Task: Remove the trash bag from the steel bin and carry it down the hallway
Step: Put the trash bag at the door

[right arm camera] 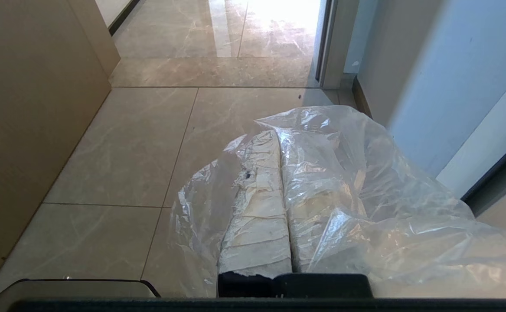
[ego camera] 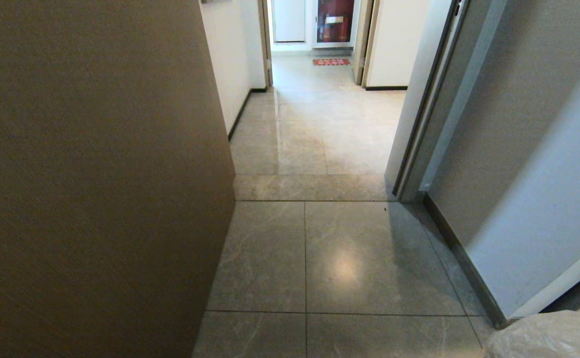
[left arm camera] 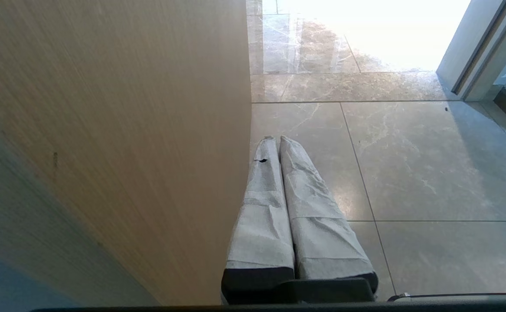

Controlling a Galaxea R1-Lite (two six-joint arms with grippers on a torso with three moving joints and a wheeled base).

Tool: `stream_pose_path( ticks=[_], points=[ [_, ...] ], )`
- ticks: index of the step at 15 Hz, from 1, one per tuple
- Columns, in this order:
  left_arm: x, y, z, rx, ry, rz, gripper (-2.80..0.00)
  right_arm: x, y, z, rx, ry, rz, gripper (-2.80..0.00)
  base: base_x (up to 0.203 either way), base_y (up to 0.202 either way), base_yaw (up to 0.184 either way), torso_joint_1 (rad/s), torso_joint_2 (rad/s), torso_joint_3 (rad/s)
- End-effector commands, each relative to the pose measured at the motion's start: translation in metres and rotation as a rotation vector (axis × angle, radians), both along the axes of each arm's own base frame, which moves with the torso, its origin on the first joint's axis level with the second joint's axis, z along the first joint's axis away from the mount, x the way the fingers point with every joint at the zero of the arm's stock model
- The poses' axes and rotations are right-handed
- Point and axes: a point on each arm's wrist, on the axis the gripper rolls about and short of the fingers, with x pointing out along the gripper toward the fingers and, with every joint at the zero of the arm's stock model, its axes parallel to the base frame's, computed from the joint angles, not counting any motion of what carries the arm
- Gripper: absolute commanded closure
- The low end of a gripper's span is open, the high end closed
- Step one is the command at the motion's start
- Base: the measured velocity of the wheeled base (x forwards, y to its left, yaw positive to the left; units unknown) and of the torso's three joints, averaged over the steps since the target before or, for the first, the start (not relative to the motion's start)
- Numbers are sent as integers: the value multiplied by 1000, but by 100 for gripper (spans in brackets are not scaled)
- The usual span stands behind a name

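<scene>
The trash bag (right arm camera: 365,182) is thin, crinkled, translucent plastic. It drapes over and around my right gripper (right arm camera: 277,132), whose cloth-wrapped fingers are shut with the film pinched between them. A corner of the bag (ego camera: 548,335) shows at the lower right of the head view, above the floor. My left gripper (left arm camera: 276,138) is shut and empty, close beside a brown panel (left arm camera: 127,130). The hallway (ego camera: 314,129) of grey-beige tiles runs straight ahead. The steel bin is out of view.
A tall brown panel (ego camera: 96,174) fills the left side. A grey wall with a dark skirting (ego camera: 518,149) and a door frame (ego camera: 419,124) close in on the right. At the far end lie a red mat (ego camera: 331,61) and a red cabinet (ego camera: 335,20).
</scene>
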Motion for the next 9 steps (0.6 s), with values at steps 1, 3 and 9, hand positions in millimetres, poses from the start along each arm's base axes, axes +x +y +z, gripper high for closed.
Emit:
stream_pose_path(
  ticks=[1,3,9],
  points=[
    [1,0,-3,0,10,1,0,0,0,0,0,1,0,0,0,0,0,0,0,0],
    [1,0,-3,0,10,1,0,0,0,0,0,1,0,0,0,0,0,0,0,0],
    [1,0,-3,-3,13,-1,0,0,0,0,0,1,0,0,0,0,0,0,0,0]
  ],
)
